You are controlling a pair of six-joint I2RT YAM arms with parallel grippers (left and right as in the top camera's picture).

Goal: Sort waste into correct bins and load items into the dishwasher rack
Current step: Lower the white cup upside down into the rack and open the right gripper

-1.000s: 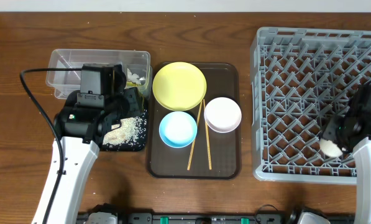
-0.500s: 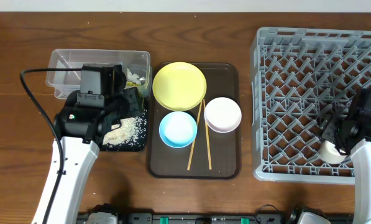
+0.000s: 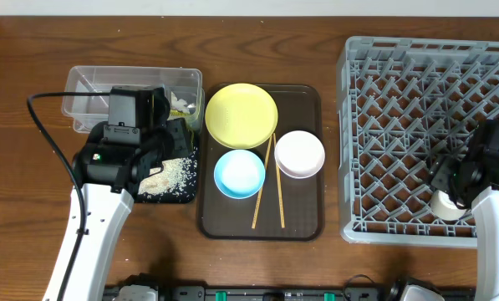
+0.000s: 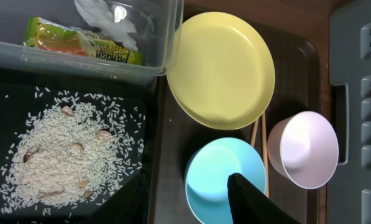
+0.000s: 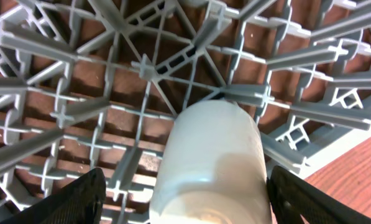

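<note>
Pale cup (image 5: 210,162) rests in the grey dishwasher rack (image 3: 416,50), lower right of the overhead frame; right pincer (image 5: 194,199) stands apart either side of it, apparently not gripping; wrapper (image 4: 79,46) and tissue (image 4: 104,15) sit in the clear tub (image 4: 169,37), grains (image 4: 67,155) on the black tray (image 4: 5,93), so the waste looks sorted; yellow plate (image 3: 241,114), blue bowl (image 3: 239,173), pinkish bowl (image 3: 299,154) and chopsticks (image 3: 280,196) on the brown tray (image 3: 303,96) are left to load; left pincer (image 3: 159,134) hangs over the bins, partly open

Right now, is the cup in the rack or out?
In: the cup rests on the rack lattice by its near edge, right fingers spread clear of it.
</note>
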